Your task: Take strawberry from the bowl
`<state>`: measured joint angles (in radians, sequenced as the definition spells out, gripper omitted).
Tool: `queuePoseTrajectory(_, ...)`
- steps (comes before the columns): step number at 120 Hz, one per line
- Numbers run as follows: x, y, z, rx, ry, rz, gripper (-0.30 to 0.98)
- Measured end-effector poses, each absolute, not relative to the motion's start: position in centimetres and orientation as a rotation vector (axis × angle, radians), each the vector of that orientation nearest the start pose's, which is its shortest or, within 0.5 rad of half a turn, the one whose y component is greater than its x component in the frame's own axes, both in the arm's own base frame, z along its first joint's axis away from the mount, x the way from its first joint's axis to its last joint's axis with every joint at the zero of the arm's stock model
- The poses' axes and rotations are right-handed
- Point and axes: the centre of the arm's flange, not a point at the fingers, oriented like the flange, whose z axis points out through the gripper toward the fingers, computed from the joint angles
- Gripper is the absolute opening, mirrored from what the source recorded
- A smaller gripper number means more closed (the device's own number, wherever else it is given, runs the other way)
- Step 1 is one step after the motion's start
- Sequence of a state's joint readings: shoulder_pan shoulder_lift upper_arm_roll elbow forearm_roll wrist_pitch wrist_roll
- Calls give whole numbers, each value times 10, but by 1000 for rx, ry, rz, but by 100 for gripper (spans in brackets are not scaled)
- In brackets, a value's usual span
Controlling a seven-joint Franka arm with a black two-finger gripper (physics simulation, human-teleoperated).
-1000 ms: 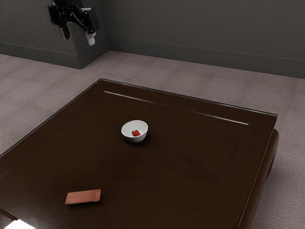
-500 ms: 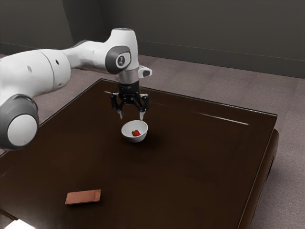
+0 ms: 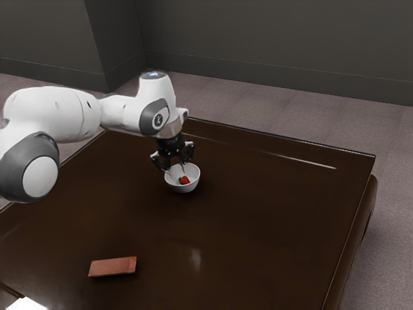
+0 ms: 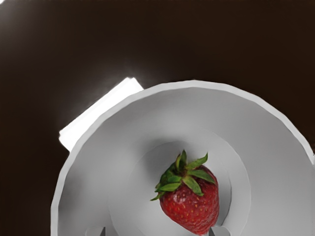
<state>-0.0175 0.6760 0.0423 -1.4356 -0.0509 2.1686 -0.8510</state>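
White, round and deep-sided, a smooth bowl [image 3: 183, 188] sits on the dark brown, glossy wooden worktop [image 3: 226, 239]. Inside it rests the task's thing, a plump red strawberry [image 3: 185, 181] with green leaves [image 4: 184, 178]. In the wrist view it lies on the bowl's floor, tilted, with its leafy end and much of its speckled red side showing.

Above the bowl hangs the black two-finger claw [image 3: 177, 170], at the end of a smooth white arm [image 3: 61, 113] with grey joint covers, which comes in from the exterior view's left. The claw's fingers stand apart, with their tips down at the bowl's mouth. One fingertip is close to the strawberry's pointed end; whether they touch, I cannot tell. The fruit is not clamped.

Well apart from the bowl, a flat, reddish-brown rectangular block [image 3: 113, 267] lies on the same worktop. A bright white patch [image 4: 101, 113] shows beside the bowl in the wrist view; I cannot tell what it is. Beyond the worktop are a greyish floor [image 3: 290, 116] and a dark grey wall [image 3: 271, 39].
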Motion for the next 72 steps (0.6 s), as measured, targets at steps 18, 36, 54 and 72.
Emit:
queuePoseTrajectory(18, 737, 7, 271, -2822, -1483, -144, 21)
queuePoseTrajectory(36, 745, 6, 254, -2785, -1574, -187, 20)
queuePoseTrajectory(54, 748, 4, 254, -2758, -1651, -211, 18)
queuePoseTrajectory(72, 750, 3, 269, -2739, -1712, -243, 7)
